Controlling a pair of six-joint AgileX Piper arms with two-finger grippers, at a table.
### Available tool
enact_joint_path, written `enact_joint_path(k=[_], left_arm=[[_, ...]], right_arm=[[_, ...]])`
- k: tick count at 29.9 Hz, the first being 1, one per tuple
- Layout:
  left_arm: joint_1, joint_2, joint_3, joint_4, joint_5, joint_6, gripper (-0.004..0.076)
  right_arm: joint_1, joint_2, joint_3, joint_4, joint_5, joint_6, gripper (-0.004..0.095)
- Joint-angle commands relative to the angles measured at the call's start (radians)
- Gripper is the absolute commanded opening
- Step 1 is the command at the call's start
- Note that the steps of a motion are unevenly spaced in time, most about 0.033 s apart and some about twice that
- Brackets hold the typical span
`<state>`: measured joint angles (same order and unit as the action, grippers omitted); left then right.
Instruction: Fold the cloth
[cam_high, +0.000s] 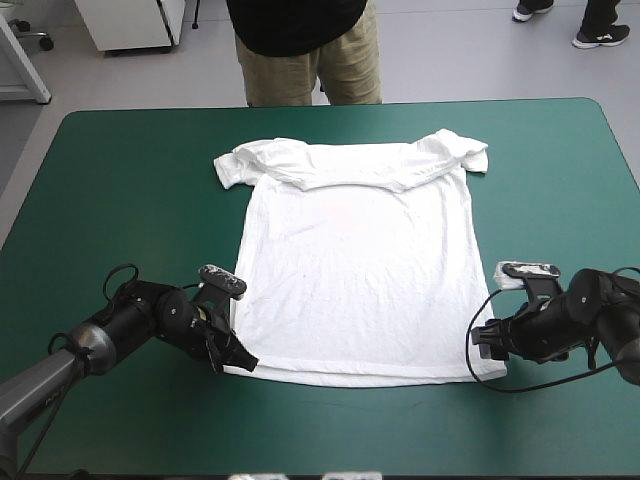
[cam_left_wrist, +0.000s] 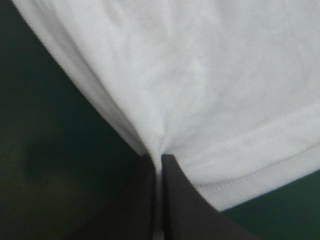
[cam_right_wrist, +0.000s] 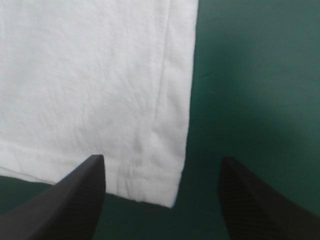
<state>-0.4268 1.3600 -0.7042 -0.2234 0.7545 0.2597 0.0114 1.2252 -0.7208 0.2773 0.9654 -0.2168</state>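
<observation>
Now flat on the teal-green cover (cam_high: 130, 180), the T-shirt (cam_high: 355, 270) lies with its hem toward both arms.
The left gripper (cam_left_wrist: 157, 159) has its black fingers pressed nearly together, pinching one hem corner; the right gripper (cam_right_wrist: 162, 162) stands spread, the other hem corner lying between its fingers, ungripped. The fabric looks light, soft and limp, likely to sag and wrinkle, so the stitched hem corners seem the firmest holds.

On the teal-green-covered table (cam_high: 100, 180) lies the white T-shirt (cam_high: 355, 270) — spread flat, sleeves toward the far edge.
</observation>
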Motion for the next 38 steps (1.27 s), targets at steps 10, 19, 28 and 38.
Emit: enact_joint_path(k=[10,19,28,38], left_arm=[[-0.01,0.003,-0.001,-0.008,-0.033,-0.035,-0.0009],[-0.01,-0.065,-0.069,0.016,-0.05,-0.057,-0.0009],[-0.01,-0.236,-0.371,0.223,-0.062,-0.135,-0.0009],[-0.01,-0.273,-0.899,0.346,-0.089,-0.038,-0.0009]], right_arm=[[0.161,0.109,0.047,0.001,-0.102,0.029,0.0066],[0.17,-0.114,-0.036,0.009,-0.198,0.028,-0.0001],[0.17,-0.301,-0.399,0.005,-0.198,-0.075,-0.0002],[0.17,-0.295,-0.897,0.005,-0.242,-0.187,-0.0017]])
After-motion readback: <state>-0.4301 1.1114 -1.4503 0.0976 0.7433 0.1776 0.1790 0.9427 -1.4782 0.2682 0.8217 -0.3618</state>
